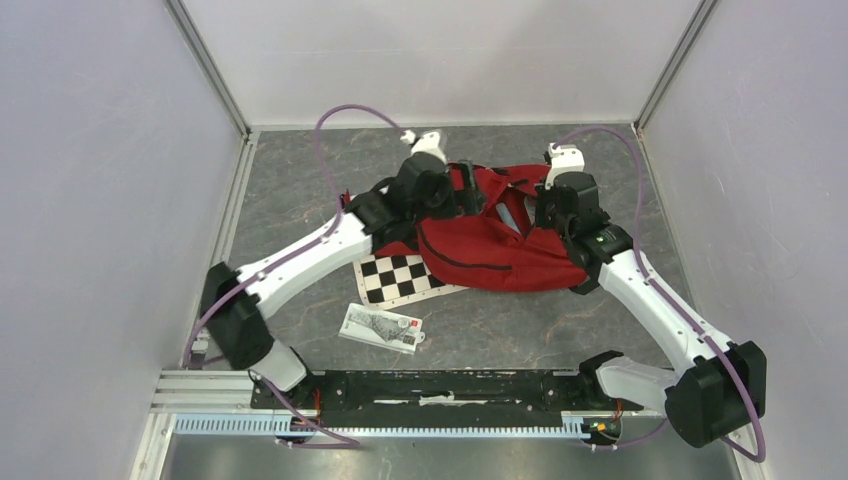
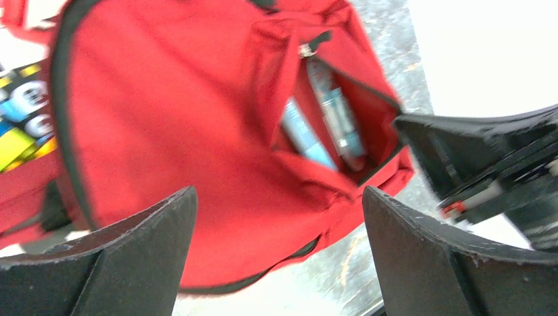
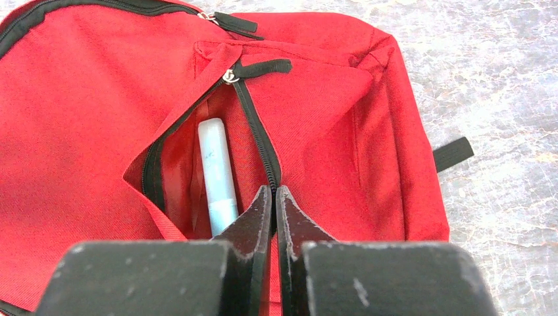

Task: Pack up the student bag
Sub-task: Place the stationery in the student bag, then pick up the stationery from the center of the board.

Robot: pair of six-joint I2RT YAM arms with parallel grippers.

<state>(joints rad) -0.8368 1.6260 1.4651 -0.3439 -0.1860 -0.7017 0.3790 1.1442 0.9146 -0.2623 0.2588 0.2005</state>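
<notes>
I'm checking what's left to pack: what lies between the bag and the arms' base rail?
In the top view, a checkerboard sheet, its far edge against the bag, and nearer the rail a small printed packet.

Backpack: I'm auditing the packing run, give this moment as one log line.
backpack: pocket open, blue tube inside | left gripper: open, empty | right gripper: shut on pocket edge

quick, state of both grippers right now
left gripper: open, holding nothing
right gripper: shut on the student bag, at its pocket's zipper edge
</notes>
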